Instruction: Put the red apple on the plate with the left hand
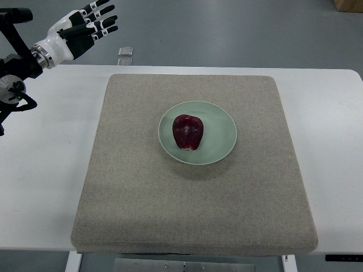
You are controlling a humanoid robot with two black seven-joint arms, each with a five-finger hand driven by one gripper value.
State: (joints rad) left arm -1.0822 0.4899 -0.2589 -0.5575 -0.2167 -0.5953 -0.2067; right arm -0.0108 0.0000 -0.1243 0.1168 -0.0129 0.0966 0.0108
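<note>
Left hand (85,27): raised at the far left corner, well apart from the work, fingers spread and holding nothing.
Right hand: nowhere in the picture.
Red apple (188,132): sitting on the green plate (221,122), a little left of its centre, stem end facing the far side.
Plate: resting near the middle of a grey felt mat (136,198) that covers most of the white table (51,187).
Task status: by the look of it, finished; the fruit is down and the hand is clear.
Risk: the apple is rounded and could rock or roll toward the plate's shallow rim if the table were jolted.
Second risk: a low sweep of the left arm across the mat could clip the plate and slide it.
</note>
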